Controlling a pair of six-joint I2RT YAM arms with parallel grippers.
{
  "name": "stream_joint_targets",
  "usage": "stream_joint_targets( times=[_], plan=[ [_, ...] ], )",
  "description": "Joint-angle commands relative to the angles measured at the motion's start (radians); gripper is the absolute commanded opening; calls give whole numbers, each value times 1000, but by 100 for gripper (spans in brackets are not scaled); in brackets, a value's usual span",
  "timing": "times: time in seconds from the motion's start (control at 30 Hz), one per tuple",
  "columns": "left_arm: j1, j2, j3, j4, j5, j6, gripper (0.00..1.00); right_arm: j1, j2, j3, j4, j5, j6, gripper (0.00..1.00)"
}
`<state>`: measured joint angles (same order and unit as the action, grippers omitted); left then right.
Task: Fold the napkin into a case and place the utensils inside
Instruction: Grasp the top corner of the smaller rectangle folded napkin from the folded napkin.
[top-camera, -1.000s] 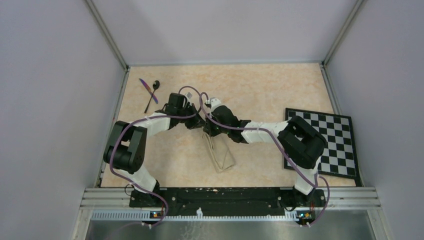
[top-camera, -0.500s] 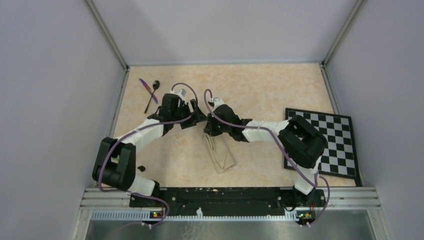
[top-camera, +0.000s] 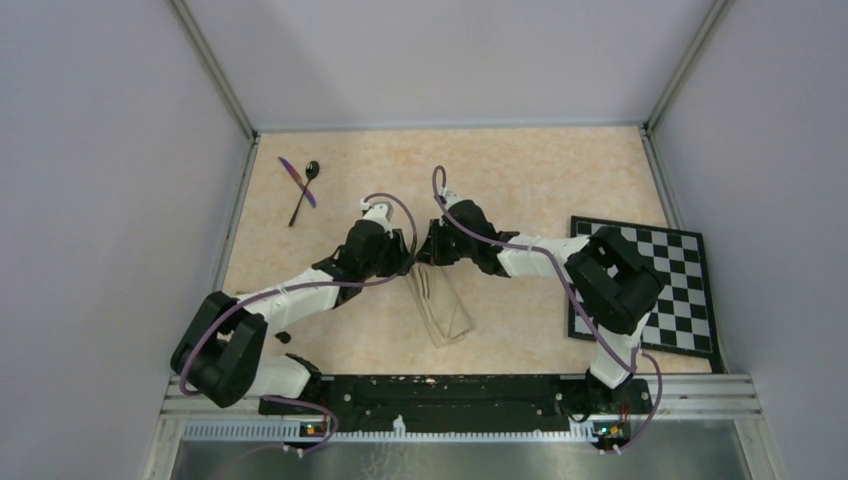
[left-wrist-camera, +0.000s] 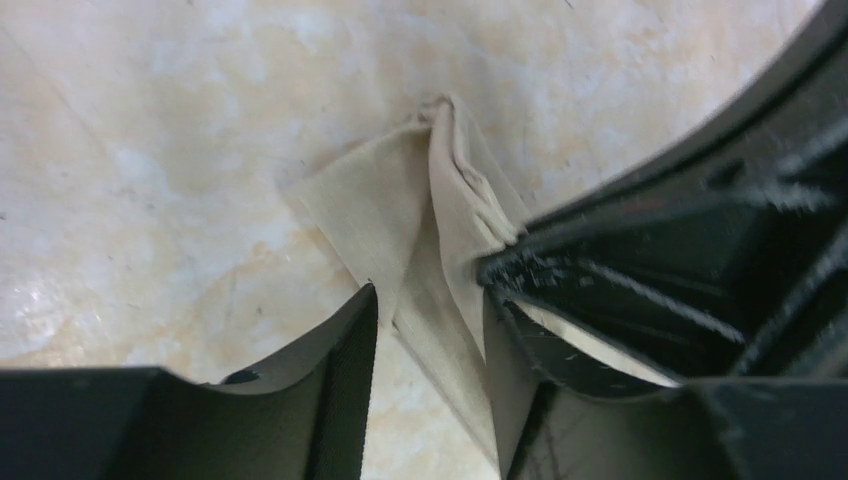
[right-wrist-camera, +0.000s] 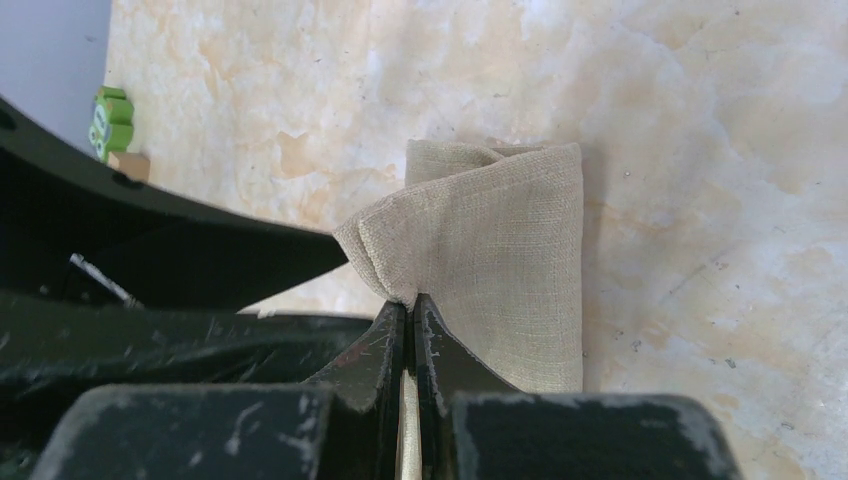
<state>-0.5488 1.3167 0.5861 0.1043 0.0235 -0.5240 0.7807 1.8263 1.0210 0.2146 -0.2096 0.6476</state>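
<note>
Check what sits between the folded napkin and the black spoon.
Top view: left gripper and its wrist, then bare tabletop up to the spoon.

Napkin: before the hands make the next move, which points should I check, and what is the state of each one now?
1. Right hand holds the napkin: ok, its fingers are shut on the cloth edge.
2. Left hand holds the napkin: not ok, its fingers stand open with the cloth between them.
3. Napkin folded narrow: ok, the top view shows an oblong strip.
4. Pocket mouth open for the utensils: cannot tell.
5. Spoon and knife free to pick: ok, they lie crossed at the far left, outside the napkin.
</note>
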Motion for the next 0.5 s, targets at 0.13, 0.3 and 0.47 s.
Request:
stream_joint_targets(
  times=[0.13,0.3,0.47],
  plan=[
    [-16,86,109,-19,-132,68,34,-15,-59,-8,52,-52,20,0],
    [-27,117,128,-26,-131,98,31,-17,-58,-10,67,-66,22,0],
    [-45,165,154,-35,-136,108,33,-17,-50,-8,79,-75,26,0]
  ],
)
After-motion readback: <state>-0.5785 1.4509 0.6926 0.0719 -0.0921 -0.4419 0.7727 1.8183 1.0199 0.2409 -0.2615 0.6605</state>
